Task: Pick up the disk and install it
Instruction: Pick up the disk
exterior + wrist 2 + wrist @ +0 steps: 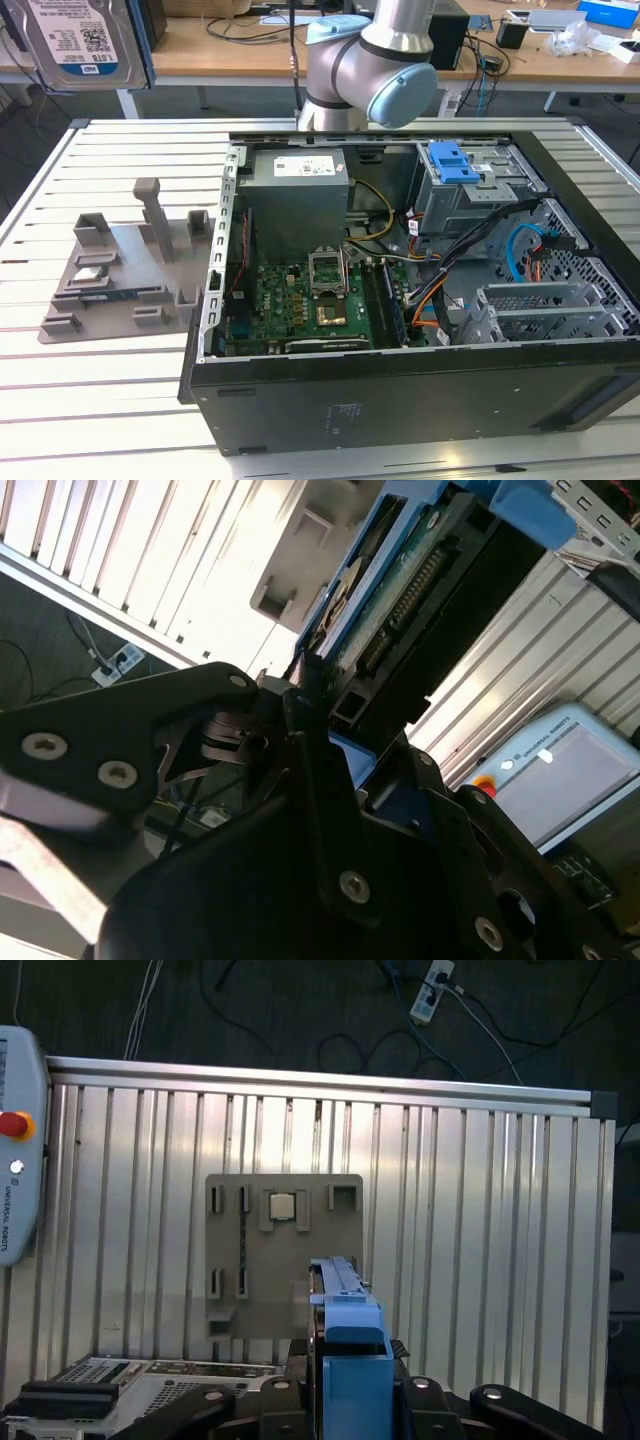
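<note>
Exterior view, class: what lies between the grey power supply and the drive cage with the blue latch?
Yellow and black cables cross the gap between the power supply and the drive cage, as seen in the exterior view.

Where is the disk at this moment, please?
The disk is gripped in the claw at the exterior view's top left. In the first wrist view it hangs above the grey fixture plate on the slatted table.

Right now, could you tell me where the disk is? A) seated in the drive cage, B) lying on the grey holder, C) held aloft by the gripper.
C: the first wrist view shows the disk clamped in the gripper, above the grey holder on the table.
</note>
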`<control>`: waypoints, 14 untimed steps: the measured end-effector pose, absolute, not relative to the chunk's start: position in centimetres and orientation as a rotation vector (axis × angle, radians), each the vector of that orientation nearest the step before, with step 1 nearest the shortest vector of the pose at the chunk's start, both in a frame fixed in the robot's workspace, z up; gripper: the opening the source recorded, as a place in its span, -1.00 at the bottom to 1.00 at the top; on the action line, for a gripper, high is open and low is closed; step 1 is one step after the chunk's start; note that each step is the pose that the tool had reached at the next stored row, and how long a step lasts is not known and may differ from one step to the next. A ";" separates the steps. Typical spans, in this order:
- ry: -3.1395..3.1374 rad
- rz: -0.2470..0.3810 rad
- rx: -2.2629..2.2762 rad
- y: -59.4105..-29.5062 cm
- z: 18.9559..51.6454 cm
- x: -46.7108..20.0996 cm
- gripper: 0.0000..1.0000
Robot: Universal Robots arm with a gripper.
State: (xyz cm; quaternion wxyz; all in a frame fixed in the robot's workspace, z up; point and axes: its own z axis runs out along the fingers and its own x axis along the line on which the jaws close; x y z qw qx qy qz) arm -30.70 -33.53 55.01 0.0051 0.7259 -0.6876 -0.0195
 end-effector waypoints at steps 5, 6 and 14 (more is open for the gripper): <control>-2.153 -0.062 2.273 -33.6 55.0 -28.6 -0.27; -2.152 -0.062 2.272 -33.6 55.0 -28.0 -0.27; -2.152 -0.063 2.272 -33.6 54.9 -24.2 -0.27</control>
